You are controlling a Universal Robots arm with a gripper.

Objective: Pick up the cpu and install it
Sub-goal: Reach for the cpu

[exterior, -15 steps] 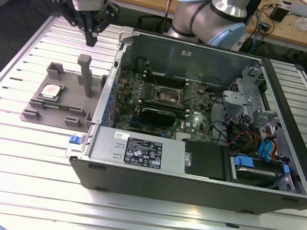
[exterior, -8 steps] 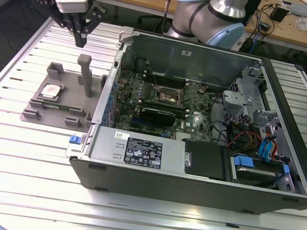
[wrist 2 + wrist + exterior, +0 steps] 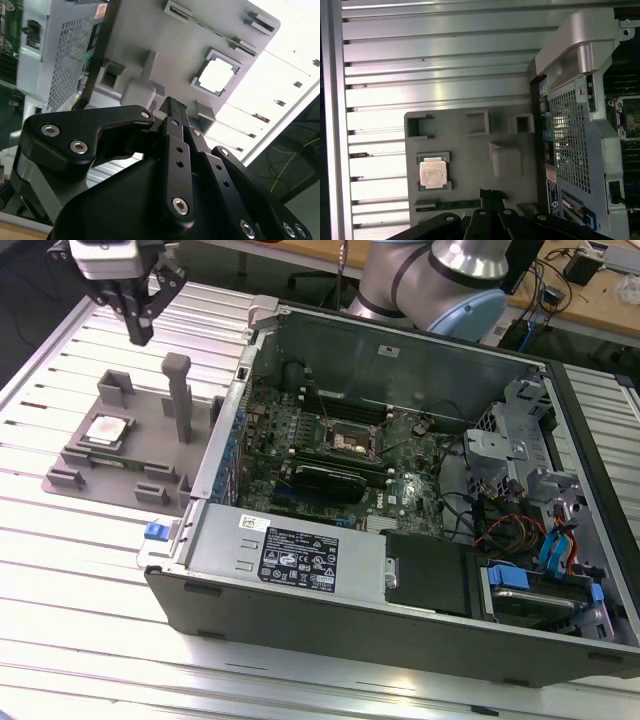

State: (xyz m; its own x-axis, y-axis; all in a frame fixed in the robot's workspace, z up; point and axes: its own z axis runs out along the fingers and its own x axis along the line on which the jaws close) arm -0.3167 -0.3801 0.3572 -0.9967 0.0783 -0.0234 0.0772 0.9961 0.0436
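Now, starting at the exterior view's left, your hand (image 3: 140, 336) hangs above the slatted metal table (image 3: 90, 620), off the far corner of the grey fixture (image 3: 150, 455). Its fingers are drawn together with nothing between them, and both wrist views show the tips (image 3: 172, 105) (image 3: 489, 193) closed the same way. Below and well apart from the hand, the cpu (image 3: 106, 430) lies flat in a square recess of that fixture, silvery plate facing up and a thin pale rim around it. It is square, so you have no long axis to go by; its edges run parallel to the edges of the fixture, which sits square to the table's slats. You can see the chip in the same pocket in both wrist views (image 3: 217, 76) (image 3: 433, 172). Just to the right of it an upright post (image 3: 178, 395) rises from the fixture. Next comes the open computer case (image 3: 225, 540), touching or just beside the fixture's edge, with the motherboard (image 3: 410, 480) lying in its floor and the black-framed socket (image 3: 350, 438) near the board's middle. Further right stands the drive cage (image 3: 530, 455), and the arm (image 3: 440, 270) crosses behind the case at the top.
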